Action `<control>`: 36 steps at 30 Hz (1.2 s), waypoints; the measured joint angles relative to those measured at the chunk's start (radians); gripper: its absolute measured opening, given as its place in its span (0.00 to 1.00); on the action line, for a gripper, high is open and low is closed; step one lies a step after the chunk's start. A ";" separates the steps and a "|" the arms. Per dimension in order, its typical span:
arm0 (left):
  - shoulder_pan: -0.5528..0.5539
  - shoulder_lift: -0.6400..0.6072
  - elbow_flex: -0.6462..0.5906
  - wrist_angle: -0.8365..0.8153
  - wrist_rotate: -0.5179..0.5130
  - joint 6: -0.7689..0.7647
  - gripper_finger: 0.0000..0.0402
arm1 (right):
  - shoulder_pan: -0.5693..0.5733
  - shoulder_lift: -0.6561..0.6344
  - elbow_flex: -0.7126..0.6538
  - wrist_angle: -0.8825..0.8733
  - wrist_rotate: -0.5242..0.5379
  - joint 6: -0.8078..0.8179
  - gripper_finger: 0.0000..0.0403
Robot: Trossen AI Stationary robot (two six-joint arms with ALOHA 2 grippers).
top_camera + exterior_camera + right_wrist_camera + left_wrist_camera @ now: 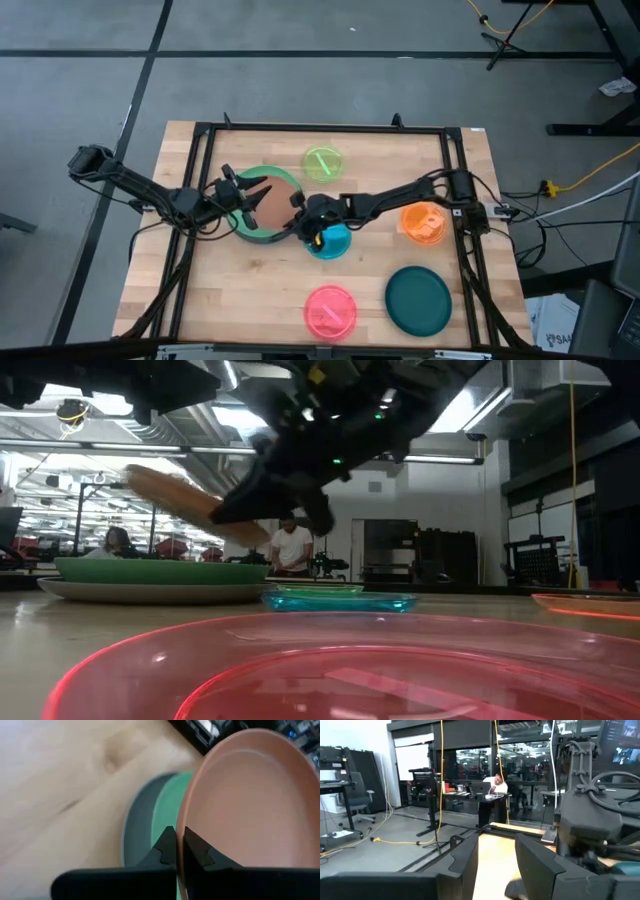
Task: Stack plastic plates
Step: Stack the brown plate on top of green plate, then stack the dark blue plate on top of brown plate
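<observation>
Right gripper [297, 207]: it is clenching the rim of the brown plate [271, 201], fingers [167, 847] pinched on the edge.
Brown plate: it is tilting up from the gripper, above the green plate [247, 226] and the grey plate [134, 827] under it.
Blue plate [331, 241]: it is lying just beside this gripper, under the wrist.
Left gripper [247, 190]: it is hanging with fingers spread over the far side of the brown plate, holding nothing.
Other plates: lime [322, 162], orange [423, 222], pink [330, 310] and teal [418, 299] are lying well apart from both grippers.

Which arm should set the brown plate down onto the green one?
Right. Its pincer is shut on the brown plate rim, holding it tilted above the green plate. The left pincer is open at the stack, holding nothing.
</observation>
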State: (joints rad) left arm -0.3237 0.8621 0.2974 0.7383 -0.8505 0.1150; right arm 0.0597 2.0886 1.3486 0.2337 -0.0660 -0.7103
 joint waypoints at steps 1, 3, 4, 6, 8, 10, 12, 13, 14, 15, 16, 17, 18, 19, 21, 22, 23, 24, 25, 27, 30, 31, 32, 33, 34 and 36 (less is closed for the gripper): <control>0.000 0.001 0.000 -0.002 0.001 -0.001 0.31 | 0.000 0.016 0.017 -0.003 -0.006 0.001 0.00; 0.000 0.002 0.000 -0.005 0.003 -0.005 0.31 | -0.004 0.050 0.051 -0.004 -0.006 0.003 0.00; 0.000 0.002 0.000 -0.004 0.006 -0.005 0.31 | -0.008 0.067 0.066 -0.006 -0.008 0.004 0.00; 0.000 0.002 0.000 -0.004 0.018 -0.006 0.31 | -0.017 0.101 0.101 -0.007 -0.001 0.019 0.00; 0.000 0.002 0.000 0.001 0.033 -0.007 0.31 | -0.026 0.129 0.134 -0.008 -0.006 0.051 0.00; 0.000 0.002 0.000 0.001 0.034 -0.007 0.31 | -0.037 0.158 0.164 0.002 -0.017 0.068 0.00; 0.000 0.002 0.000 0.001 0.034 -0.007 0.31 | -0.044 0.183 0.183 -0.005 -0.024 0.089 0.00; 0.000 0.002 0.000 0.001 0.037 -0.008 0.31 | -0.049 0.194 0.189 -0.005 -0.024 0.110 0.00; 0.000 0.002 0.000 0.001 0.048 -0.008 0.31 | -0.050 0.203 0.192 -0.008 -0.024 0.137 0.00; 0.000 0.002 0.000 0.002 0.061 -0.008 0.31 | -0.050 0.210 0.194 -0.008 -0.024 0.158 0.00; -0.001 0.002 0.000 0.004 0.073 -0.005 0.31 | -0.050 0.214 0.196 -0.007 -0.024 0.175 0.00; 0.000 0.002 0.000 0.010 0.087 -0.003 0.31 | -0.049 0.217 0.197 -0.005 -0.024 0.184 0.00; 0.000 0.002 0.000 0.016 0.100 -0.002 0.31 | -0.048 0.219 0.198 -0.002 -0.024 0.188 0.01; 0.000 0.002 0.000 0.020 0.109 -0.001 0.31 | -0.048 0.221 0.198 -0.001 -0.024 0.188 0.02; 0.000 0.002 0.000 0.022 0.113 -0.002 0.31 | -0.047 0.232 0.198 0.014 -0.024 0.188 0.03; 0.000 0.002 0.000 0.022 0.113 -0.002 0.31 | -0.047 0.233 0.198 0.015 -0.024 0.193 0.04; 0.000 0.002 0.000 0.022 0.113 -0.002 0.31 | -0.047 0.233 0.198 0.013 -0.024 0.207 0.05; 0.000 0.002 0.000 0.022 0.113 -0.003 0.31 | -0.047 0.233 0.198 0.014 -0.025 0.220 0.07; 0.000 0.002 0.000 0.021 0.113 -0.004 0.31 | -0.047 0.233 0.198 0.016 -0.030 0.234 0.08; 0.000 0.002 0.000 0.021 0.113 -0.005 0.31 | -0.047 0.233 0.199 0.021 -0.033 0.241 0.13; 0.000 0.002 0.000 0.021 0.113 -0.005 0.31 | -0.047 0.233 0.198 0.031 -0.033 0.241 0.22; 0.000 0.002 0.000 0.021 0.113 -0.005 0.31 | -0.046 0.231 0.198 0.032 -0.032 0.241 0.25; 0.000 0.002 0.000 0.021 0.113 -0.006 0.31 | -0.046 0.229 0.199 0.030 -0.032 0.242 0.28; 0.000 0.002 0.000 0.021 0.113 -0.008 0.31 | -0.046 0.226 0.199 0.029 -0.033 0.243 0.30; 0.000 0.002 0.000 0.021 0.113 -0.008 0.31 | -0.046 0.218 0.198 0.016 -0.032 0.245 0.32; 0.000 0.002 0.000 0.019 0.113 -0.008 0.31 | -0.046 0.191 0.195 -0.025 -0.033 0.247 0.34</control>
State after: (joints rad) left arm -0.3242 0.8639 0.2974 0.7578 -0.7379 0.1066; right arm 0.0135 2.2796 1.5440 0.2083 -0.0992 -0.4637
